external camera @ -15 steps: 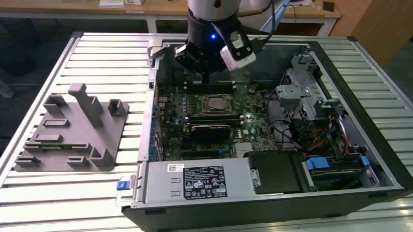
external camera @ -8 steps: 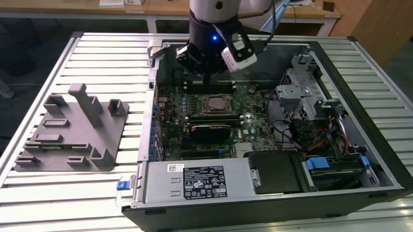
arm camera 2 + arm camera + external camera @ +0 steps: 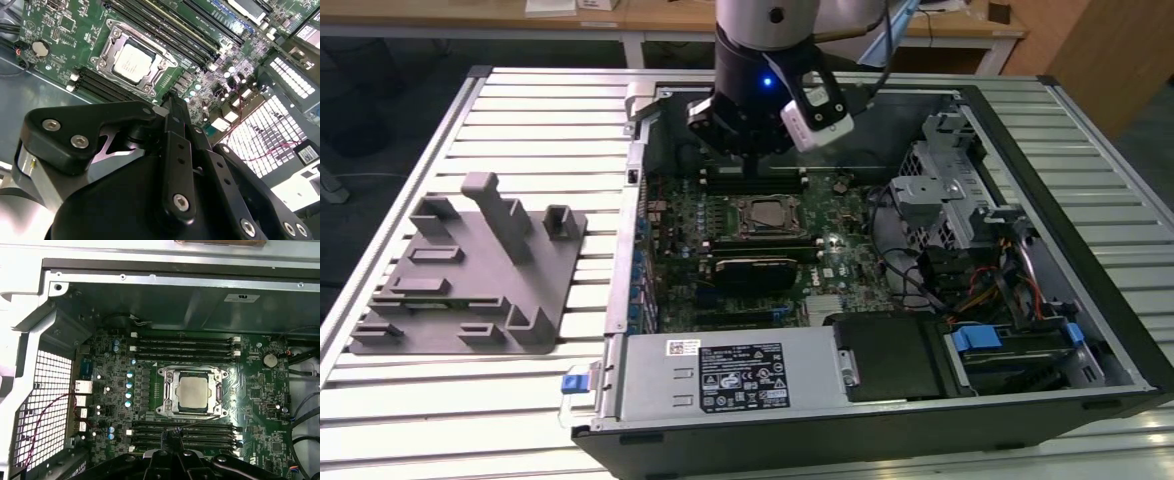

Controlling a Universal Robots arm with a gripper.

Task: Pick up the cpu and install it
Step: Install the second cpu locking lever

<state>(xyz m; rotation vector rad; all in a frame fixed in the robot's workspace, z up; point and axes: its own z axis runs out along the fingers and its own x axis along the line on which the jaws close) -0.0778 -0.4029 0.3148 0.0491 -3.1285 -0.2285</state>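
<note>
The cpu [image 3: 193, 392] sits flat in the socket [image 3: 192, 393]. The gripper [image 3: 172, 107] hangs above, fingers pressed together and empty; it should lift straight, avoiding the memory slots [image 3: 185, 346].

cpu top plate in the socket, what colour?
Pale silvery-grey, faintly beige; the cpu shows best in the first wrist view.

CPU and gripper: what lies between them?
In the first wrist view, a bank of black memory slots on the green board separates the seated cpu from the gripper.
</note>
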